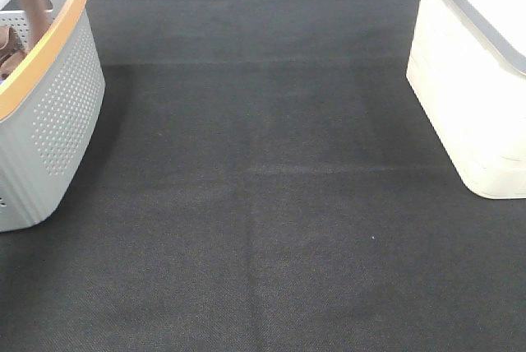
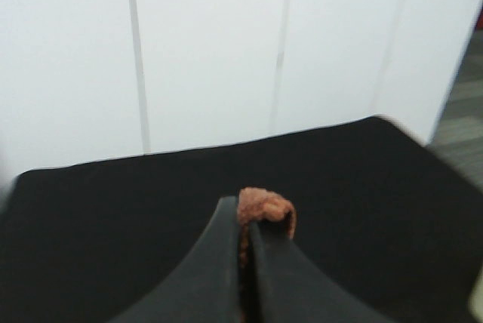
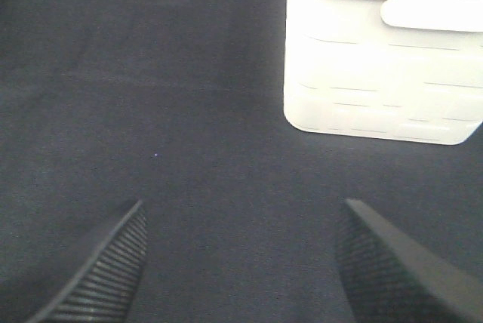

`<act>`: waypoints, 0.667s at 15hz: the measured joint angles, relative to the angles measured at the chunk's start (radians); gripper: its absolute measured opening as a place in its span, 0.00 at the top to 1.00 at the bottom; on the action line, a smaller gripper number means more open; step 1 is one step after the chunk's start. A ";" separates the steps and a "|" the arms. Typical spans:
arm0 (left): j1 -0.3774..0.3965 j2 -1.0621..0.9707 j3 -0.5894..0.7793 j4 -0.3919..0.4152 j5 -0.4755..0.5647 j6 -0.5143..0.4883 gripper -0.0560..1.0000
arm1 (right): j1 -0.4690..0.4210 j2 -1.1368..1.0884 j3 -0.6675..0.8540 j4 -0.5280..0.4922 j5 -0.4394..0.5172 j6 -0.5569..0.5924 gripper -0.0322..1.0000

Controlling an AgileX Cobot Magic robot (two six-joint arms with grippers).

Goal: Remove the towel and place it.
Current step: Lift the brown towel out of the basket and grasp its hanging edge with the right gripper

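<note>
Grey perforated basket [image 1: 57, 113] w/ orange rim far left, white bin [image 1: 472, 97] w/ grey lid far right, black mat [image 1: 263, 229] btwn them.

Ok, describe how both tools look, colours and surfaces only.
Left tool: smooth matte black fingers tapering to narrow tips. Right tool: dark grey fingers with finely ribbed pads. No cables or markings show in either wrist view.

Left gripper [image 2: 246, 221]: two dark fingers pressed together.
Towel [image 2: 266, 204]: small reddish-brown fold pinched between the tips.
Black table [image 2: 106, 217]: below and ahead of the gripper.
White wall [image 2: 211, 51]: beyond the table.
</note>
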 joint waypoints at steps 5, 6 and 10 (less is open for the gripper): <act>-0.018 0.000 0.000 -0.281 -0.013 0.058 0.95 | 0.000 0.000 0.000 0.067 -0.016 -0.001 0.32; -0.042 0.000 0.000 -0.290 -0.013 0.074 0.95 | 0.000 0.001 0.000 0.075 -0.023 -0.002 0.32; -0.192 0.009 0.000 -0.257 -0.031 0.130 0.95 | 0.000 0.145 -0.008 0.232 -0.142 -0.120 0.33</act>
